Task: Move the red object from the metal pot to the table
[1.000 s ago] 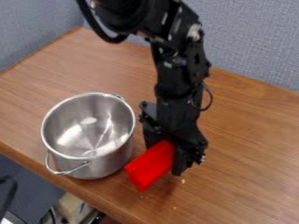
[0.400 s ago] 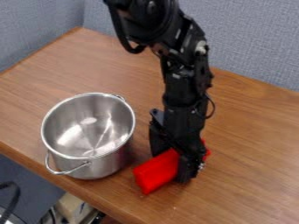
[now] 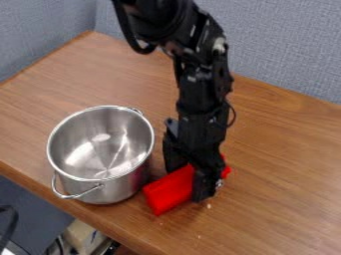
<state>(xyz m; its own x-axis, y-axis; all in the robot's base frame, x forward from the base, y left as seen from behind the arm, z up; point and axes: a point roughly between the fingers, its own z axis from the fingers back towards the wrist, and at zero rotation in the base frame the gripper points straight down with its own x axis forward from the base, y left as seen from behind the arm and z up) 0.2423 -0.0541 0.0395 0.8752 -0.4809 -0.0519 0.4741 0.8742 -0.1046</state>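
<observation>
The red object (image 3: 170, 190) lies on the brown table (image 3: 273, 139), just right of the metal pot (image 3: 100, 151) and close to the table's front edge. My gripper (image 3: 194, 177) points straight down over the block's far end, with one finger on each side of it. A sliver of red shows to the right of the fingers (image 3: 209, 181). I cannot make out whether the jaws still press on the block or stand apart from it. The pot is upright, with nothing visible inside and its wire handle hanging toward the front.
The table's rounded front edge (image 3: 80, 214) runs right below the pot and the block. The black arm (image 3: 186, 50) rises from the gripper toward the top of the view. A blue-grey wall (image 3: 54, 30) stands behind the table.
The gripper has rolled slightly at the wrist, and the red block has shifted a little toward the pot. The block's near end now rests on the table. The pot has not moved.
</observation>
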